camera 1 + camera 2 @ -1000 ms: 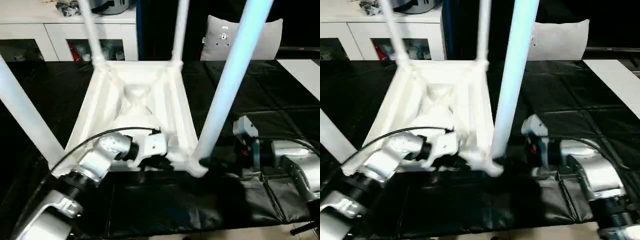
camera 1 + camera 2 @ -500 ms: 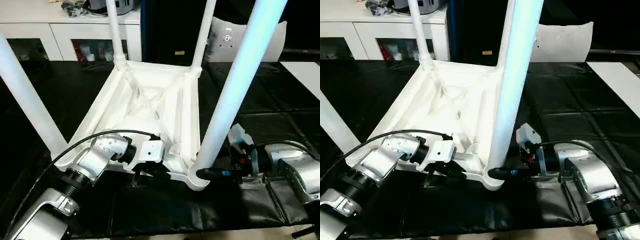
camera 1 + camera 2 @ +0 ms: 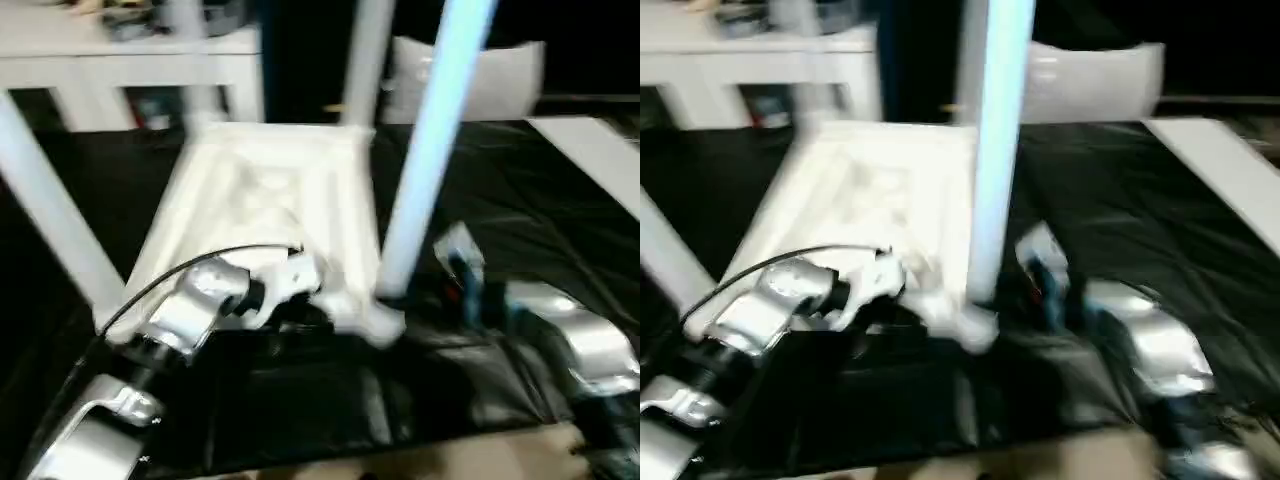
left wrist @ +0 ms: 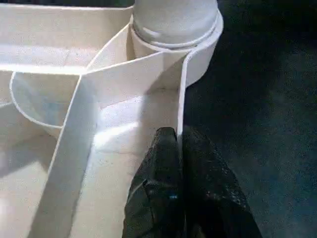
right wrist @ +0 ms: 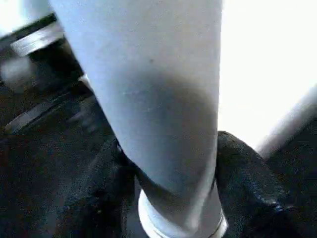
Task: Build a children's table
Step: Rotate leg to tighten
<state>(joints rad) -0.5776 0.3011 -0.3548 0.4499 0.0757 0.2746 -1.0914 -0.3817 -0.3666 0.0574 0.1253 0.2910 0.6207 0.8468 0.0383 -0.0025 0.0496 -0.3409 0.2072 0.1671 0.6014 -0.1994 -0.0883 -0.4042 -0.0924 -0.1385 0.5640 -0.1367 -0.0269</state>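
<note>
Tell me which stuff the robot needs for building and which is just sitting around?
For the job:
tabletop
leg held by the right pincer
left pincer pinching the tabletop's rim

Just sitting around:
white cabinet
black cloth
white cushion

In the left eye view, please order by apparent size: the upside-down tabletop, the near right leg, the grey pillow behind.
1. tabletop
2. near right leg, though its closeness to the camera enlarges it
3. grey pillow, farther away and partly hidden

A black-covered surface (image 3: 520, 200) bears the upturned, apparently flat tabletop (image 3: 265, 200).
</note>
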